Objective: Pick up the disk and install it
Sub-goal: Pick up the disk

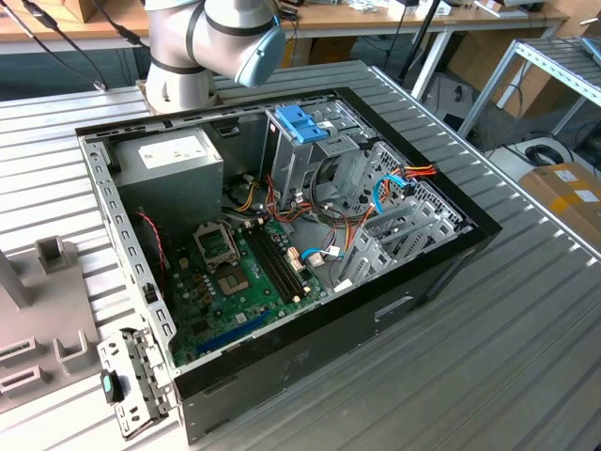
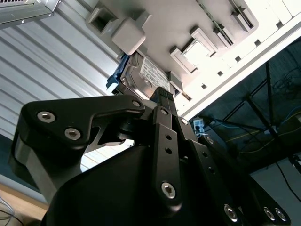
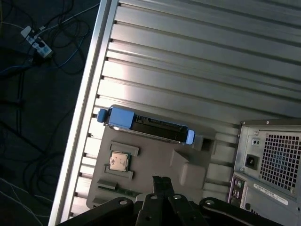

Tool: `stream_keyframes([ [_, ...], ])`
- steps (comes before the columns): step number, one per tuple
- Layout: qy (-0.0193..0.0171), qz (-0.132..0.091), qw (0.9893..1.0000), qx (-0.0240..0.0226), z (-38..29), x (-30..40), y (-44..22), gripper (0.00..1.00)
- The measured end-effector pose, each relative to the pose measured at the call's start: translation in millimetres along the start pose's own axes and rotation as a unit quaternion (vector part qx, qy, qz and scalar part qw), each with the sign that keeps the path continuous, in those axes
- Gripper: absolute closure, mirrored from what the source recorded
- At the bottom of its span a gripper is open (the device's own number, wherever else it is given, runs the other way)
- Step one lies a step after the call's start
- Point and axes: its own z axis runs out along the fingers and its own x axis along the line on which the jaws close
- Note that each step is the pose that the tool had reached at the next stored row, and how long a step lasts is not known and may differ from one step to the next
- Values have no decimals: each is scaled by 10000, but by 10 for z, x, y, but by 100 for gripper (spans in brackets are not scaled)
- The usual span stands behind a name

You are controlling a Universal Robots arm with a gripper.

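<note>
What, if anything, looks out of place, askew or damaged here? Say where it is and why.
Nothing looks spilled or broken. The disk sits at the grey fixture tray, outside the open computer case rather than mounted in it. In the exterior view a metal bracket leans askew at the case's near corner.

I am not finding any print I can actually read. I am seeing a white barcode-style label on the face of the disk [image 2: 150, 73], which is lying outside the computer case [image 3: 270, 155], near its rear panel; its lines are not legible. Inside the case, the power supply [image 1: 175, 162] is carrying a white label, unreadable too. A pale sticker [image 3: 270, 194] is sitting low on the case's rear panel, its print illegible.
</note>
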Motion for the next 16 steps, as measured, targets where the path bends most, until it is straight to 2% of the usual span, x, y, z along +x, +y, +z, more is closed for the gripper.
stream_keyframes([
  [7, 12, -269, 9996, -7, 0, 0, 0, 89],
  [16, 22, -502, 9987, -12, 0, 0, 0, 89],
])
